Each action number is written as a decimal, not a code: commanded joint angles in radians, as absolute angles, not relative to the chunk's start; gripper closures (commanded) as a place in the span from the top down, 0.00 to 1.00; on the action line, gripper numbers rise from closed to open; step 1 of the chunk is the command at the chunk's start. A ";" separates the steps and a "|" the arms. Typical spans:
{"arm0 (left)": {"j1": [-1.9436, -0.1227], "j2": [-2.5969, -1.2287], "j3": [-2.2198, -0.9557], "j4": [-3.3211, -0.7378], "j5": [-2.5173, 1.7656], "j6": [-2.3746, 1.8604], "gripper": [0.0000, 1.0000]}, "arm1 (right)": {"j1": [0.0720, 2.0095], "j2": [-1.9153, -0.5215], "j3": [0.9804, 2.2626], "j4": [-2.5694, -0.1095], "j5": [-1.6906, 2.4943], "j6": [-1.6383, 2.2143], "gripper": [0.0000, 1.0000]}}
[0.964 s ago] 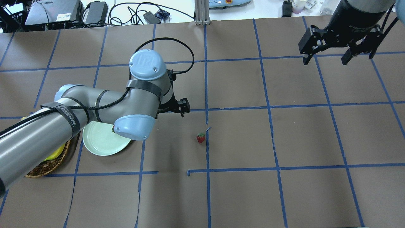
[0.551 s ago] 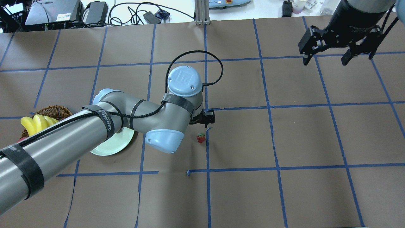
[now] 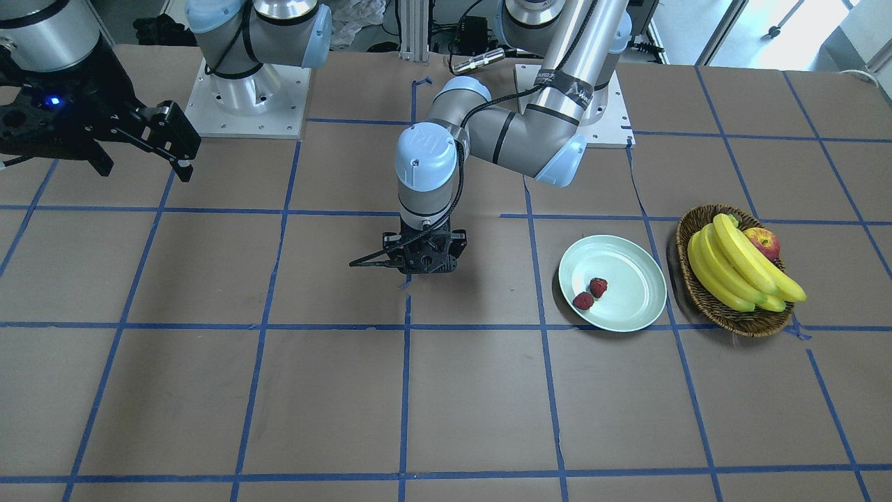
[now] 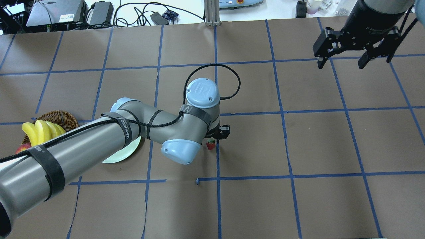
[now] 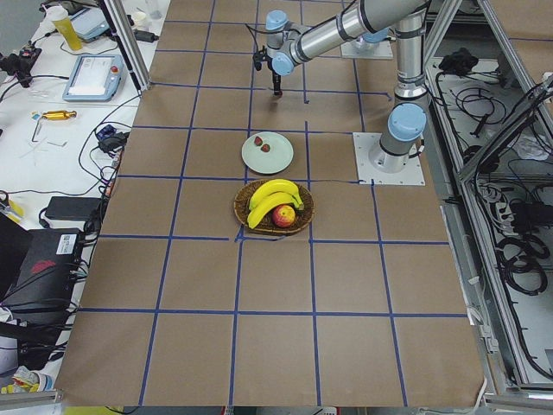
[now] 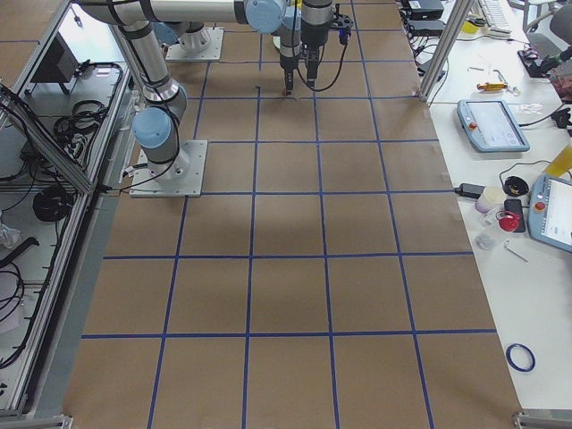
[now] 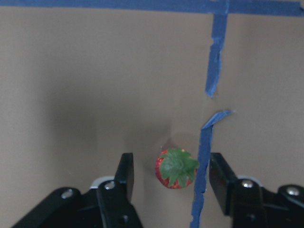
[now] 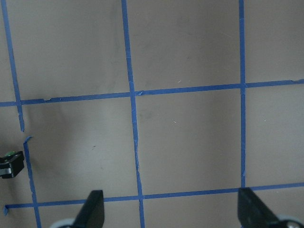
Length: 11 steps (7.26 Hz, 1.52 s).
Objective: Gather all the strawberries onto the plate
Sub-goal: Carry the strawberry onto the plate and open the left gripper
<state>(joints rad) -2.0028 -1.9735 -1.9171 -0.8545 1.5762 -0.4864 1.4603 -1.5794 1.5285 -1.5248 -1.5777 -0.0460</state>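
Toward the left edge of the table [image 3: 488,404], the plate [image 3: 627,307] holds two strawberries [image 3: 598,286] [image 3: 583,300], just beside a wicker basket [image 3: 699,296] of bananas [image 3: 739,268] and an apple [image 3: 763,242]. Mid-table, the third strawberry [image 7: 175,168] lies against a blue tape line [image 7: 203,156], between the spread fingers [image 7: 124,171] of the left gripper [image 7: 172,161], untouched. High over the table's right side, the right gripper [image 4: 341,63] hangs with fingers wide apart, holding nothing.

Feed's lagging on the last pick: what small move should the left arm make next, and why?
Probably ease the left end effector straight down a touch, with no sideways shift. In the wrist view its open fingers flank the lone strawberry about evenly, but how near the table they are is unclear.
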 commanded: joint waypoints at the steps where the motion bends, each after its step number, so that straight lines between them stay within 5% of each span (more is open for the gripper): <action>1: -2.003 -1.986 -1.917 -0.854 1.572 -0.486 0.62 | 1.462 -1.580 1.528 -1.526 -1.578 -0.046 1.00; 3: -2.008 -1.987 -1.916 -0.854 1.574 -0.483 0.12 | 1.462 -1.580 1.528 -1.526 -1.578 -0.046 1.00; 4: -2.009 -1.985 -1.916 -0.854 1.572 -0.477 0.01 | 1.462 -1.580 1.528 -1.525 -1.577 -0.046 1.00; 6: -1.975 -1.941 -1.896 -0.885 1.589 -0.419 0.00 | 1.460 -1.578 1.528 -1.525 -1.578 -0.046 1.00; 11: -1.460 -1.800 -1.984 -1.100 1.678 0.249 0.01 | 1.462 -1.577 1.526 -1.526 -1.580 -0.043 1.00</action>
<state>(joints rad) -1.5724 -1.8329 -1.9347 -1.0842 1.6543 0.0820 1.4619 -1.5766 1.5269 -1.5263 -1.5799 -0.0450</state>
